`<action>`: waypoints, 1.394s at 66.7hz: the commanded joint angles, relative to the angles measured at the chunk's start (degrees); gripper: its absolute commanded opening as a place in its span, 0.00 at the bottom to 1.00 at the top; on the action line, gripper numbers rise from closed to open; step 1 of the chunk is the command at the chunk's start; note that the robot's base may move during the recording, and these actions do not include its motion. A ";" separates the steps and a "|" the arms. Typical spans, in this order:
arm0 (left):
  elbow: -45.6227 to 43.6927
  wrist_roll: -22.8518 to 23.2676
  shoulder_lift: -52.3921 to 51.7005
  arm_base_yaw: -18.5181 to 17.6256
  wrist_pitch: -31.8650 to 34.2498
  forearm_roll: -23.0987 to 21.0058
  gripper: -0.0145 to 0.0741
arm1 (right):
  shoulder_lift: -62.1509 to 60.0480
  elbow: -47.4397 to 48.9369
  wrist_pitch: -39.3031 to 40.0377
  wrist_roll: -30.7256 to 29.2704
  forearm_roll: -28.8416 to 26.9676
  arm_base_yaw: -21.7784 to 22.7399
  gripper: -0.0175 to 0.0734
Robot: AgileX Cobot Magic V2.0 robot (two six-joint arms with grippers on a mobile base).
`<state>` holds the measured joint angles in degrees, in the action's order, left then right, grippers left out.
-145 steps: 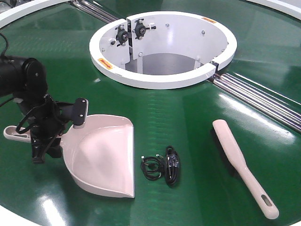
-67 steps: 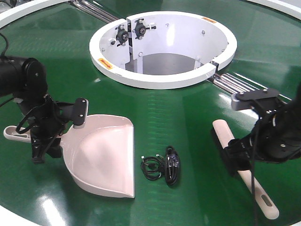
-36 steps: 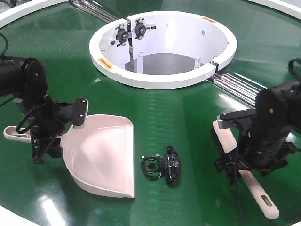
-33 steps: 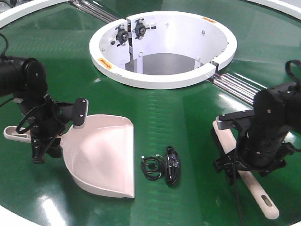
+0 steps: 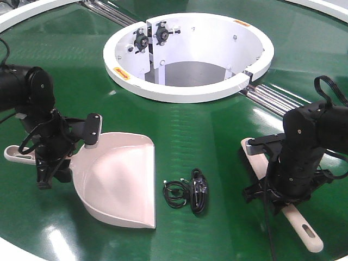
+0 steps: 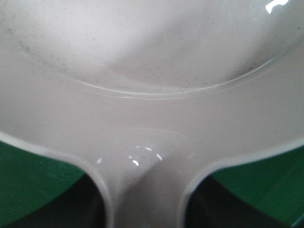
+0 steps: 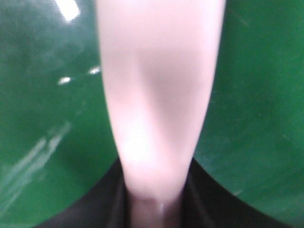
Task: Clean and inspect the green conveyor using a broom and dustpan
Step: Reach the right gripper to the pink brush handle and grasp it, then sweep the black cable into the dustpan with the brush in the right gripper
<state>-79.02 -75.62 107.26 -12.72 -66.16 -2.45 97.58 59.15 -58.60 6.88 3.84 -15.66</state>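
Beige plastic on both tools, so expect them light, stiff and a bit slick on glossy belt. Broom (image 5: 298,223) lies flat on the green conveyor (image 5: 206,125), your desk here, on the right side, with its head end toward the white ring hub (image 5: 185,92) and its slotted end toward the near edge. Right hand (image 5: 277,187) is down over the broom's middle. In the wrist view the shaft runs up from between dark finger parts, too blurred to say clenched or released. Take the slim shaft between bristles and slot; grabbing further out would probably let the head swing.

Dustpan (image 5: 117,179) sits flat on the left side, mouth facing the black cable bundle (image 5: 187,193), which lies just off its lip, not touching. Left hand (image 5: 73,153) is at the neck where the handle meets the back wall. The neck passes between the fingers, but you can't tell if it's gripped. The neck looks the best hold; the thin handle would likely twist under that wide pan.
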 commanded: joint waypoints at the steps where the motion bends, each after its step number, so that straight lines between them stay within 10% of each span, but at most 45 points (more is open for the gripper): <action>1: -1.57 0.24 -2.45 -0.25 -0.28 -1.17 0.15 | -4.07 2.19 1.21 0.97 0.54 0.00 0.18; 28: -1.57 0.24 -2.45 -0.25 -0.28 -1.17 0.15 | -14.40 2.00 -6.49 3.73 -6.04 -0.52 0.19; 68: -1.57 0.24 -2.45 -0.25 -0.26 -1.17 0.16 | -4.18 2.77 -8.42 15.70 -7.51 -15.06 0.19; 93: -1.57 0.24 -2.45 -0.25 -0.26 -1.17 0.16 | 5.32 13.46 -12.01 11.48 -16.49 -16.29 0.19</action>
<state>-79.02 -75.62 107.26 -12.72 -66.16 -2.45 102.42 68.71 -68.66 20.79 -8.72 -31.94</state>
